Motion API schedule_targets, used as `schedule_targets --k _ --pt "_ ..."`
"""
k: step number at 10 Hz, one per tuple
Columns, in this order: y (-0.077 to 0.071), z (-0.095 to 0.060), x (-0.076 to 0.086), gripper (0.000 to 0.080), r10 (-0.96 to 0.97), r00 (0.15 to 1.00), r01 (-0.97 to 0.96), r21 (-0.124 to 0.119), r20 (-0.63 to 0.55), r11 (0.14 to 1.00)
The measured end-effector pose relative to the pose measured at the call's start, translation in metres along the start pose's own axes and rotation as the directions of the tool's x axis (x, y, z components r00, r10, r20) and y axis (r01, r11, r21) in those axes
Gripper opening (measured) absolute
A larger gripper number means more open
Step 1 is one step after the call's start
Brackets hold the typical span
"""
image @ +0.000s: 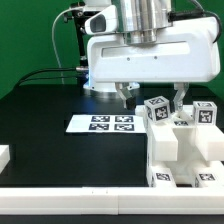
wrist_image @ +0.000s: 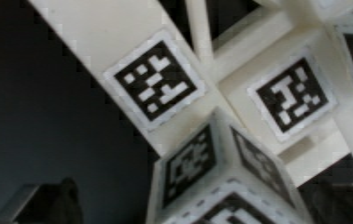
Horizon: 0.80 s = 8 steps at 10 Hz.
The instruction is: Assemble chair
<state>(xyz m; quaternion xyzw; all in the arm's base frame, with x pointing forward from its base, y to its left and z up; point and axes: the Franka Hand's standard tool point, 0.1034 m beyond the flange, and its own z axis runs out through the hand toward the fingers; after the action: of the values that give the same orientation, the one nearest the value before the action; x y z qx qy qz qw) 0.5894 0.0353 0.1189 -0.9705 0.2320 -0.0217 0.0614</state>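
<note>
The chair parts (image: 185, 145) stand grouped at the exterior view's right: white blocks and bars bearing black-and-white tags, with two tagged posts (image: 155, 108) sticking up. My gripper (image: 152, 97) hangs open just above the left post, one finger (image: 125, 94) on each side of it. In the wrist view the tagged white pieces (wrist_image: 164, 80) fill the middle and right of the picture. A tagged corner (wrist_image: 226, 190) lies between my gripper's (wrist_image: 199, 205) dark fingertips (wrist_image: 48, 200), and neither fingertip touches it. The gripper holds nothing.
The marker board (image: 110, 123) lies flat on the black table, to the exterior view's left of the parts. A white block (image: 3, 156) shows at the left edge. A white rim (image: 70, 195) runs along the table's front. Green wall behind.
</note>
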Motion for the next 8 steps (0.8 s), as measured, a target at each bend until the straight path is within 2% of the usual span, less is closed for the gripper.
schedule_targets --k 1,2,3,6,7,8 --pt "-0.001 0.000 0.000 0.0649 -0.102 0.995 0.102 0.000 0.000 0.995" --pt "-0.008 0.001 -0.004 0.0649 -0.243 0.970 0.243 0.004 0.003 0.970" --pt "-0.020 0.001 -0.007 0.0649 -0.375 0.927 0.375 -0.006 -0.008 0.927" --pt "-0.019 0.001 -0.005 0.0639 -0.321 0.947 0.321 -0.007 -0.023 0.947" --pt "-0.019 0.002 -0.005 0.0457 -0.244 0.970 0.244 -0.005 -0.023 0.970" --pt "-0.016 0.001 -0.003 0.0457 -0.159 0.987 0.159 -0.005 -0.028 0.987"
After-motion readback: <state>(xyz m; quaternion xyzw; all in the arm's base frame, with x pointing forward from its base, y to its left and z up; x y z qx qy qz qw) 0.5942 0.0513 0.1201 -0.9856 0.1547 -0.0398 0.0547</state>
